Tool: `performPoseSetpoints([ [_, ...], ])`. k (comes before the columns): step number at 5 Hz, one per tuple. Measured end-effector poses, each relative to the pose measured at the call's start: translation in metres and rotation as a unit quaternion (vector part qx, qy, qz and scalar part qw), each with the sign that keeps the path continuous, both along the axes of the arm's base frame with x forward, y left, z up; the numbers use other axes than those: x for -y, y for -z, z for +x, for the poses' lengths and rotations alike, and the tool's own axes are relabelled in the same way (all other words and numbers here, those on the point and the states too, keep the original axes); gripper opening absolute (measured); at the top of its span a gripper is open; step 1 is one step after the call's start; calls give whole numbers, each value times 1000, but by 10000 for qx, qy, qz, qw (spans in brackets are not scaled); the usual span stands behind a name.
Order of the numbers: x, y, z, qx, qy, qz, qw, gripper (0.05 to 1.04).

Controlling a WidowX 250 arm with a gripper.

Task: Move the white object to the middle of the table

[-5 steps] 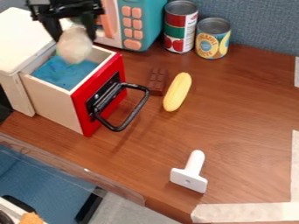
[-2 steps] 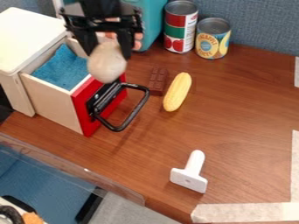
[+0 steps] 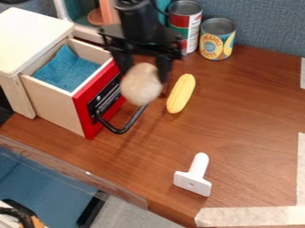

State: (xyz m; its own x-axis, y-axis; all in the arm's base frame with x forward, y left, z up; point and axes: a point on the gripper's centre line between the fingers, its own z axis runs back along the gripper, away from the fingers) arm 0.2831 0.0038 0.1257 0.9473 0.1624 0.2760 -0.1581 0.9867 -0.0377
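White obj & gripper moved from over drawer twd its handle side; claw's clamped on obj, may slip if grip's off-ctr.

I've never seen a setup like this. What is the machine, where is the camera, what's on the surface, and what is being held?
The black machine is a robot arm, entering from the top edge. A fixed camera looks down at a slant. Its two-finger gripper holds a pale, rounded object above the wooden table, near the black handle of an open, red-fronted drawer. Inside the drawer lies blue cloth. Also on the table are a yellow corn cob, a white T-shaped tool and, at the back, two cans.
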Motion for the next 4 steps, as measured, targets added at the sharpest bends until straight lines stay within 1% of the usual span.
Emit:
performPoseSetpoints([
  [1,13,13,3,-100,62,73,9999,786],
  [2,33,28,9,-149,234,181,9995,786],
  [3,44,40,9,-232,459,200,9985,786],
  [4,54,59,12,-472,546,173,9972,786],
])
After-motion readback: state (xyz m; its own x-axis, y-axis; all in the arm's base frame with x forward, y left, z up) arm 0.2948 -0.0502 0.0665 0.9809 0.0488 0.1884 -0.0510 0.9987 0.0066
